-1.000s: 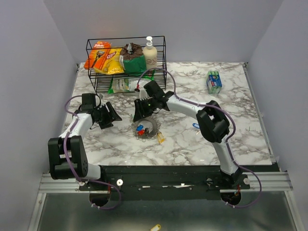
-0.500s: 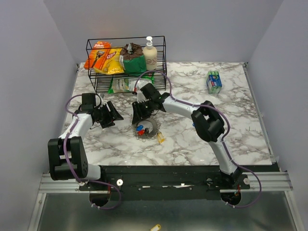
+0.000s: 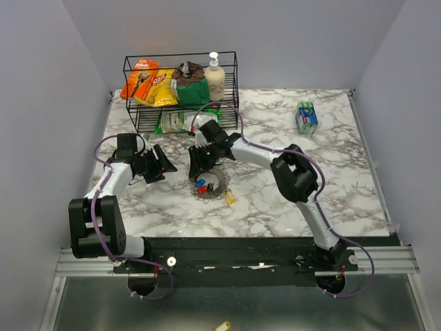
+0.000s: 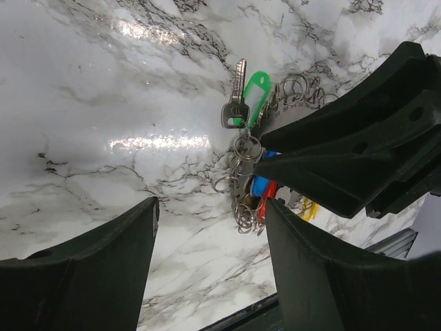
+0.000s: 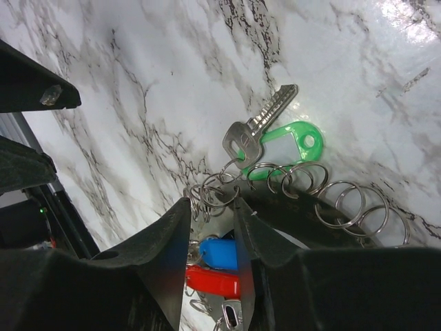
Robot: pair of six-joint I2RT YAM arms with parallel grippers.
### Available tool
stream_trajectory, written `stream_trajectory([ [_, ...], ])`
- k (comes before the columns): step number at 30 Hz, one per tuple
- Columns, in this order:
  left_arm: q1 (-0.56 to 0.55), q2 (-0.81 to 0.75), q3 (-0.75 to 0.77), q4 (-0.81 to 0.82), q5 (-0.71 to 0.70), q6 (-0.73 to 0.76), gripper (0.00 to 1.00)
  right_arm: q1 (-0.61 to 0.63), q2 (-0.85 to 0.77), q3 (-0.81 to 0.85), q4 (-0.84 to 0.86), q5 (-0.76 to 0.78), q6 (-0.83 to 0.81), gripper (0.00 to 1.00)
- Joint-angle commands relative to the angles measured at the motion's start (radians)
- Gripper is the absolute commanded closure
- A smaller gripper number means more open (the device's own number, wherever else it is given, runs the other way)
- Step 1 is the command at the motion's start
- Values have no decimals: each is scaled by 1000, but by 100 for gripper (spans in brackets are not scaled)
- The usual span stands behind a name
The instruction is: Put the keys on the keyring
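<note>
Just beneath the right gripper (image 5: 210, 207), the keys (image 5: 258, 134)

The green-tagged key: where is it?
In the right wrist view the key lies on the marble table just beyond the right gripper, beside small rings.

Far edge: the wire rack (image 3: 180, 93) blocked it.
Above the keys (image 3: 207, 187): the right gripper (image 3: 200, 169) stood in the way.
Between left gripper (image 3: 164, 165) and keys: open table (image 3: 178, 193).
</note>
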Motion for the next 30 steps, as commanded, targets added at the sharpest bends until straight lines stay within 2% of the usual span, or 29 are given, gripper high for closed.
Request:
stream_trajectory([
  [1, 7, -10, 2, 10, 39, 16, 28, 16, 42, 31, -21, -8, 8, 62],
  [10, 5, 0, 3, 16, 43, 16, 28, 17, 42, 16, -27, -13, 8, 67],
  [30, 5, 6, 5, 21, 49, 15, 28, 28, -17, -46, -25, -8, -6, 64],
])
